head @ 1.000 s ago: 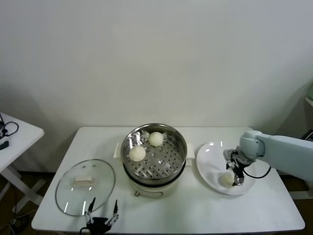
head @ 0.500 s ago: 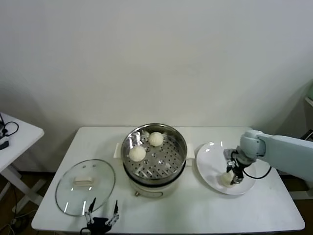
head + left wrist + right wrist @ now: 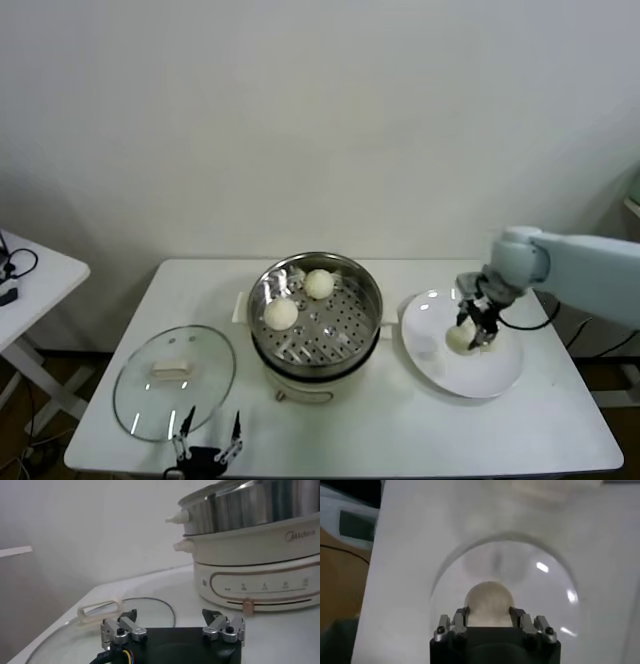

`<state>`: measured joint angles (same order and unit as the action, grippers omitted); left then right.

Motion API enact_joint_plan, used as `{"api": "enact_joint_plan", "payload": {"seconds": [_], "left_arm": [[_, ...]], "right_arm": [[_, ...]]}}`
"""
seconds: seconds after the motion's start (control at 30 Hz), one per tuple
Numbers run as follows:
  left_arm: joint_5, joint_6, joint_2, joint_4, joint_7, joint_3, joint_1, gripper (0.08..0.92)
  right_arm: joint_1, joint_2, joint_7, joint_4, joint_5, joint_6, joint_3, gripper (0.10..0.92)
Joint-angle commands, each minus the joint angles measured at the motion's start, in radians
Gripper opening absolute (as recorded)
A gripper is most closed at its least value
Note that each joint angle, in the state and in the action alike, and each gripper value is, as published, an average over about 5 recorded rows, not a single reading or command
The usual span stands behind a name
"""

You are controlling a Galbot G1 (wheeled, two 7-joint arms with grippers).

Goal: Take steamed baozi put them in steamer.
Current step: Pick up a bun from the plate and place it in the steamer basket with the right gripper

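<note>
White table fills the head view, with the steamer at its centre. Two steamed baozi sit on the perforated tray inside: one toward the front left, one toward the back. Right of the steamer lies a flat white plate. Over the plate the right gripper is clamped on a third baozi, which looks lifted clear of the plate surface. Glass lid with a cream handle rests flat on the table, left front of the steamer. Left gripper is parked at the near table edge, just in front of the lid, fingers spread apart and holding nothing. A second small table stands off to the far left.

Left wrist view: left gripper with both fingers wide apart, nothing between them. Glass lid lies just beyond it, cream handle up. Steamer stands near, steel pot on the cream base with a control panel.

Right wrist view: right gripper closed onto the baozi, a finger pressing each side of it. Plate shows below and behind the bun. Table surface surrounds the plate.
</note>
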<state>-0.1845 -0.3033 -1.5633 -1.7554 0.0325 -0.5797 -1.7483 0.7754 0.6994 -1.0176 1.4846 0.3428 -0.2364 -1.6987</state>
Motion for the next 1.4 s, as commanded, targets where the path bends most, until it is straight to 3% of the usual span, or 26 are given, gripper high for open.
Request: {"api": "enact_joint_plan", "payload": {"seconds": [0.03, 0.33, 0.83, 1.4], "left_arm": [[-0.001, 0.002, 0.002, -0.011, 0.0, 0.0, -0.005, 0.823], [0.0, -0.002, 0.003, -0.029, -0.002, 0.002, -0.015, 0.823], [0.002, 0.007, -0.004, -0.032, -0.003, -0.01, -0.007, 0.823], [0.008, 0.005, -0.006, -0.02, -0.002, -0.023, -0.005, 0.823]], "right_arm": [[0.49, 0.154, -0.114, 0.108, 0.103, 0.207, -0.118, 0.577], [0.419, 0.301, -0.086, 0.232, 0.028, 0.209, 0.093, 0.577], [0.021, 0.523, 0.052, 0.198, -0.374, 0.297, 0.19, 0.576], [-0.11, 0.566, 0.068, 0.16, -0.472, 0.354, 0.21, 0.579]]}}
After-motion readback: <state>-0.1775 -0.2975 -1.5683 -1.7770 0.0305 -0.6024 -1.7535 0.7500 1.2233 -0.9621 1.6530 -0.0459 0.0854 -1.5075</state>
